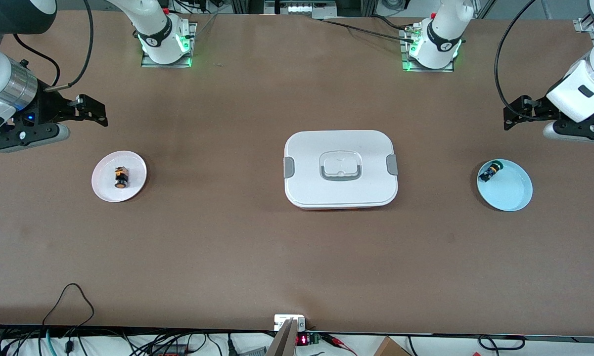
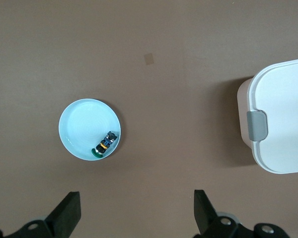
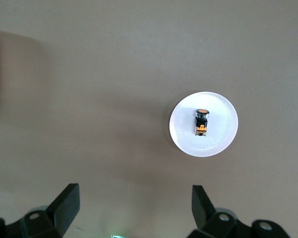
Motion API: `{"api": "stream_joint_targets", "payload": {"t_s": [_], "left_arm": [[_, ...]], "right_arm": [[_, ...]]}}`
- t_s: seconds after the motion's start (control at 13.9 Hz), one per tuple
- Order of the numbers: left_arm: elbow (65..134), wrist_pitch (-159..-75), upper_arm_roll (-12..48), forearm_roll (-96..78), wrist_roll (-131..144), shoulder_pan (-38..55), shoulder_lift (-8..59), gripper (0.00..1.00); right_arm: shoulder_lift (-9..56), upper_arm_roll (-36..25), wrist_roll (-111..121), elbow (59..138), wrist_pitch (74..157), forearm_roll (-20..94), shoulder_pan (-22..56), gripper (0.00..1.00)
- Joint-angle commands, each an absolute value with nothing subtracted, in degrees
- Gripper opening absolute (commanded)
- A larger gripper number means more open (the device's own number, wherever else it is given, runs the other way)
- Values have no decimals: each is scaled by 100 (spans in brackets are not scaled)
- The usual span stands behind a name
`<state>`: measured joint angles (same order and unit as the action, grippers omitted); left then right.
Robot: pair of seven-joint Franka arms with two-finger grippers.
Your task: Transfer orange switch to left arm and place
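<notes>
We see the brown surface (image 1: pixel 227 247) filling most of the front view, and both arms are cut off by the frame edges, so only their wrists and bases show. The box (image 1: pixel 340 169) sits closed at the centre of the frame; in the wrist views only a corner or sliver of it appears. The right end effector (image 1: pixel 91 111) hangs at the upper left of the front view, its fingers spread wide and holding nothing; the left end effector (image 1: pixel 517 114) hangs at the upper right, likewise wide open and empty. In the wrist views only the fingertips show along the bottom edge. The pink plate (image 1: pixel 128 190) lies at centre left and carries the orange switch (image 1: pixel 120 177), lying on its side. The blue plate (image 1: pixel 512 193) at centre right holds a green-capped switch (image 1: pixel 489 172) against its rim, too small to make out in detail.
</notes>
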<state>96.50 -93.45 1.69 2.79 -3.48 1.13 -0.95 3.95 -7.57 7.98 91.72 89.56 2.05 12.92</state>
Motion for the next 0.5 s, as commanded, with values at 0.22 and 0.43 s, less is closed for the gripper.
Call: {"api": "stream_joint_targets", "payload": {"t_s": [0.22, 0.43], "left_arm": [[9633, -9343, 141, 211, -308, 149, -105, 100], [9633, -9343, 141, 211, -308, 149, -105, 100]], "right_arm": [[440, -773, 1133, 9105, 8746, 237, 1283, 100], [448, -773, 1623, 9123, 8710, 229, 1292, 100]]}}
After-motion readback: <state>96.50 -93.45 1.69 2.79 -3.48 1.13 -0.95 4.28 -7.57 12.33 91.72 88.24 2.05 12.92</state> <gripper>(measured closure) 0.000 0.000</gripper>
